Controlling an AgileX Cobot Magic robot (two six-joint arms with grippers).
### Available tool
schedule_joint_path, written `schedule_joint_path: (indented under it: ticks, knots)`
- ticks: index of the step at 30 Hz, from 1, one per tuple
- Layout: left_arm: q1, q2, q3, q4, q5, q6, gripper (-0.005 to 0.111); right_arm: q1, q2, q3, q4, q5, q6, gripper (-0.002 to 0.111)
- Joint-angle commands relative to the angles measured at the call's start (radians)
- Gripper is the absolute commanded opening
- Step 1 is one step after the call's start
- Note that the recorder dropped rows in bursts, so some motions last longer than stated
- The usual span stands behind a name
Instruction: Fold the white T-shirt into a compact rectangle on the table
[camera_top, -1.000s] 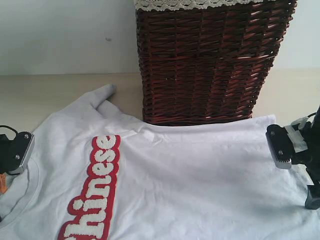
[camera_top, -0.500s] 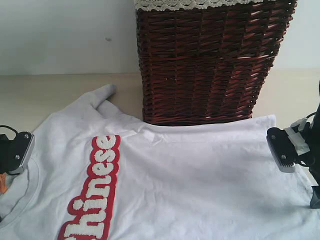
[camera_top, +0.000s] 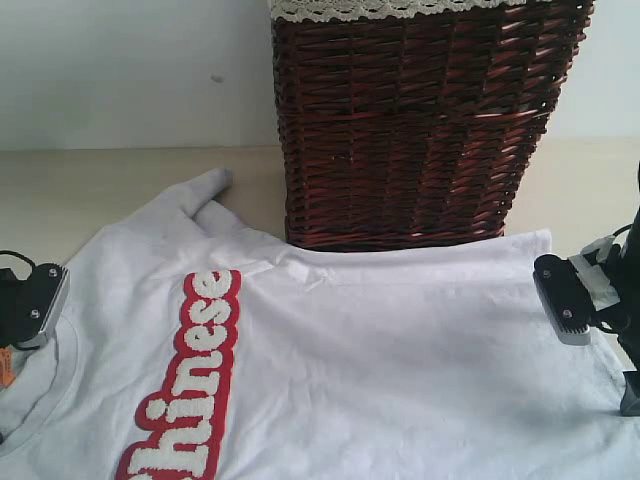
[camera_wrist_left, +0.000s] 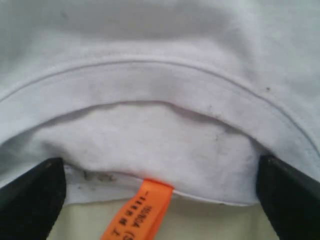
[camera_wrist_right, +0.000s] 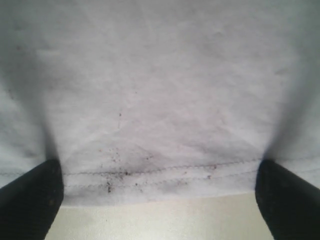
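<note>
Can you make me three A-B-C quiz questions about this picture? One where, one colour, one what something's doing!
1. Where is the wicker basket? A. Behind the white T-shirt B. On the shirt C. Hanging up
2. What colour outlines the lettering? A. Blue B. Red C. Green
3. How is the left gripper? A. Shut B. Holding the basket C. Open
Answers: A, it stands past the shirt's far edge; B, red rims the white letters; C, its jaws stand wide apart, either side of the collar.

Black jaws, grey-edged screwed pads (camera_top: 558, 298), thin black cable (camera_top: 14, 257), perhaps a white bracket (camera_top: 600, 282)
</note>
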Motion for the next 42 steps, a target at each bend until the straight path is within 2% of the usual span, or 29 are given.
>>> schedule_joint_path:
  ticks: [1,14,19,22,27,33,38,42]
  knots:
    - [0.003,0.032,0.011,0.004,-0.062,0.006,0.106,-0.002,0.023,0.009,-0.015,-0.017,-0.006,0.105]
    - [0.003,0.032,0.011,0.004,-0.062,0.006,0.106,-0.002,0.023,0.009,-0.015,-0.074,-0.008,0.105]
    - [0.003,0.032,0.011,0.004,-0.062,0.006,0.106,-0.002,0.023,0.009,-0.015,-0.079,-0.008,0.100]
    - [0.003,0.032,0.011,0.004,-0.062,0.006,0.106,-0.002,0.023,0.009,-0.025,-0.079,-0.008,0.087]
    - [0.003,0.032,0.011,0.004,-0.062,0.006,0.106,-0.002,0.023,0.009,-0.059,-0.078,-0.008,0.052]
    - [0.003,0.032,0.011,0.004,-0.062,0.006,0.106,-0.002,0.023,0.009,-0.059,-0.078,-0.008,0.020]
    - [0.003,0.032,0.011,0.004,-0.062,0.006,0.106,-0.002,0.023,0.009,-0.059,-0.078,-0.008,0.002]
    - [0.003,0.032,0.011,0.004,-0.062,0.006,0.106,-0.002,0.023,0.009,-0.059,-0.080,-0.008,0.000]
